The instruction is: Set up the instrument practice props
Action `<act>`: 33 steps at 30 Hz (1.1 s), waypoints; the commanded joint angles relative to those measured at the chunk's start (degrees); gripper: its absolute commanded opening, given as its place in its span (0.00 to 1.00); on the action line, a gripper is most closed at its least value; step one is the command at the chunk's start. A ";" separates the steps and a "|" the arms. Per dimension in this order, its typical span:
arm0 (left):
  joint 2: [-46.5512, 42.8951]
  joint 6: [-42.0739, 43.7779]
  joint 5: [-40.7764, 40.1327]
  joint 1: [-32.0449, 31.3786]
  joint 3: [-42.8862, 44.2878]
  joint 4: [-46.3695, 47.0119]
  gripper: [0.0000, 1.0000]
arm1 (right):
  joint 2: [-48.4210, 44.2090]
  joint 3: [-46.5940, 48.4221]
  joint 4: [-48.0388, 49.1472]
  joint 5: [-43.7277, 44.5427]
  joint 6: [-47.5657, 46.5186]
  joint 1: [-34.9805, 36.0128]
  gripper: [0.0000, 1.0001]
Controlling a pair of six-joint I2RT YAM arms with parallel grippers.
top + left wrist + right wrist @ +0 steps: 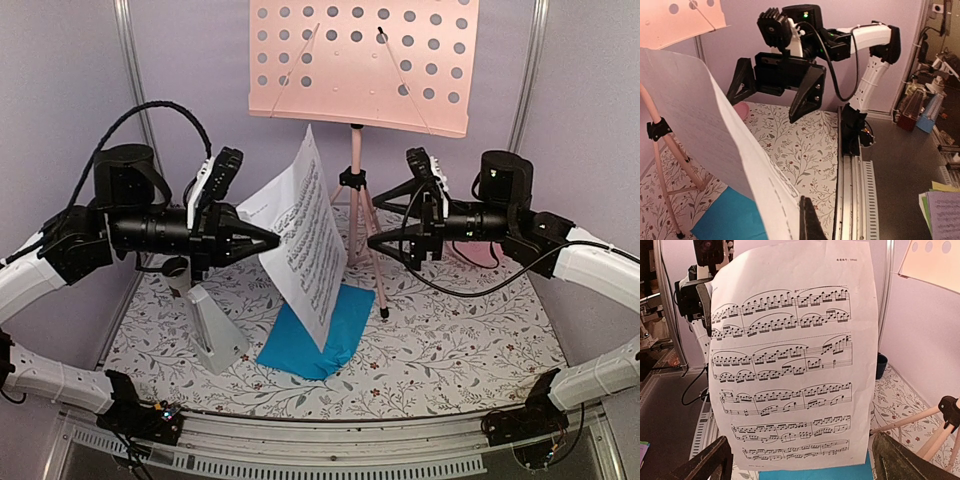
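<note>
Left jaws: clenched on the white sheet [300, 235], gripping its edge at 9 o'clock, about halfway up the page. In the left wrist view only one dark fingertip [807, 220] to see, pressed against the paper at the bottom of the picture.

Right jaws: released, spread wide, holding nothing. Pointing toward 9 o'clock at the printed face of the page and apart from it. In the right wrist view one finger [710, 465] low in each corner, with the page between them and farther off.

Next, the white sheet itself: held upright in the air, slightly curved, staves facing 3 o'clock. Lower corner hanging over the bright blue sheet [305, 350]; touching it or not, cannot tell.

Under it, flat on the flowered counter [450, 340] near the centre, this blue sheet, partly covered from view by the white one. Just beside it at 9 o'clock, upright on the counter, the small white metronome [215, 335].

At 12 o'clock, behind both sheets, the pink music stand [360, 60]: hole-punched tray high up, tripod legs spread on the counter, one foot near the blue sheet at about 2 o'clock.

By the wall, past the far edge of the page in the right wrist view, a dark blue cup [881, 365].
</note>
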 commanded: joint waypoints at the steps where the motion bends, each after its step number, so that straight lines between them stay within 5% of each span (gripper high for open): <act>1: -0.11 7.20 10.75 -0.71 0.46 -3.83 0.00 | -0.41 4.11 -9.10 -6.75 -5.30 -1.08 0.99; 13: -0.57 12.60 13.72 -1.65 2.06 -6.61 0.00 | 2.03 5.54 -8.74 -18.14 -2.07 -2.98 0.96; 17: -0.04 13.23 12.07 -1.69 2.55 -7.00 0.00 | 3.54 7.05 -8.43 -22.64 -0.98 -2.84 0.75; 22: 0.29 13.28 7.86 -1.70 1.88 -5.04 0.00 | 4.36 7.91 -8.98 -22.49 0.13 -1.75 0.31; 24: -0.36 12.56 5.54 -1.70 0.46 -2.52 0.12 | 4.40 7.91 -8.99 -20.64 0.60 -1.61 0.02; 29: -5.01 7.95 -4.28 -1.61 -7.27 10.44 0.58 | 2.69 7.09 -5.25 -13.46 3.33 -1.53 0.00; 33: -8.38 5.47 -10.16 -1.37 -13.61 18.43 0.62 | 1.71 5.28 -0.37 -12.90 6.30 -1.54 0.00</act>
